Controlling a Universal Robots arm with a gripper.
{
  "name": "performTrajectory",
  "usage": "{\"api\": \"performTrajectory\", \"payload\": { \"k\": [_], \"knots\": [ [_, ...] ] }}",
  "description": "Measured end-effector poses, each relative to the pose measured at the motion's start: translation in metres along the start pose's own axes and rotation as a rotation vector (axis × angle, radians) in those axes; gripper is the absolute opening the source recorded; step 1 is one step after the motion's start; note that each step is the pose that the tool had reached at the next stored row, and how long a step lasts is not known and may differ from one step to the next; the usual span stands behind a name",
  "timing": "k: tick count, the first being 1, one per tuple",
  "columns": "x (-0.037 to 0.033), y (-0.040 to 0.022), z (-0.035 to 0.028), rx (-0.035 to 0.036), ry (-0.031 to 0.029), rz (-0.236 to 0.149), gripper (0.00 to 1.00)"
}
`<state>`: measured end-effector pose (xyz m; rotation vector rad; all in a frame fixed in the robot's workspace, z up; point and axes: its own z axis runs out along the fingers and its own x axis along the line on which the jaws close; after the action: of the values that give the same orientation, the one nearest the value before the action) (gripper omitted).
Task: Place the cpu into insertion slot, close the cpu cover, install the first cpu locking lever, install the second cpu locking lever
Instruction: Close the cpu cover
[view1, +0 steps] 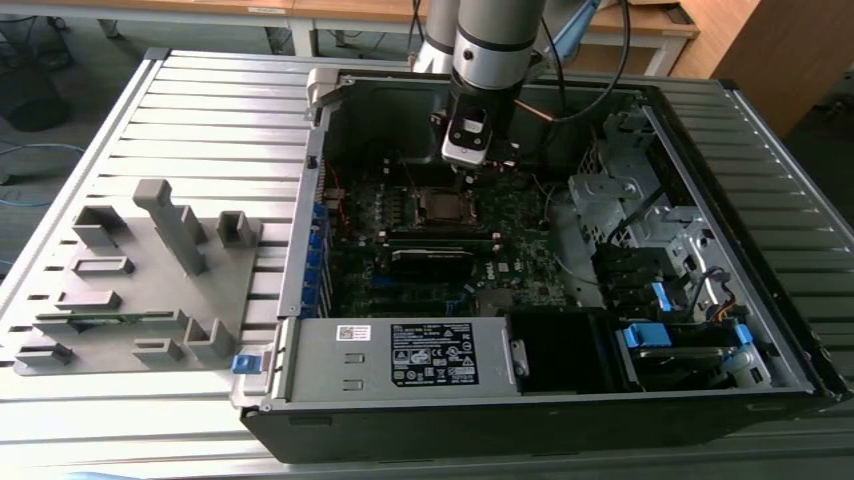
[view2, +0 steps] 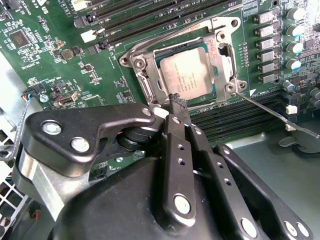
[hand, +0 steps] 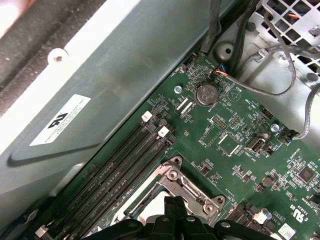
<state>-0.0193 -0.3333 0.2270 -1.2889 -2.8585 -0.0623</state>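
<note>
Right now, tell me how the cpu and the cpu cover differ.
In the second wrist view the cpu is a solid square plate with print on its face, while the cpu cover is an open frame with a large square window. The cpu sits inside that window, and the cpu cover lies around its edges. The cpu face is dull, whereas the cpu cover is shinier. Both are silver-grey metal and lie flat on the green board.

Grey parts jig (view1: 140, 290) beside open PC case (view1: 534, 428); coin cell (hand: 204, 94), prob. battery.
</note>
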Motion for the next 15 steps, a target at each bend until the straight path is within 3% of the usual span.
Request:
{"api": "performTrajectory", "payload": {
  "k": [8,15],
  "knots": [
    [0.0,0.0,0.0,0.0001,0.0001,-0.004,0.1],
    [0.0,0.0,0.0,0.0009,0.0015,-0.045,0.1]
  ]
}}
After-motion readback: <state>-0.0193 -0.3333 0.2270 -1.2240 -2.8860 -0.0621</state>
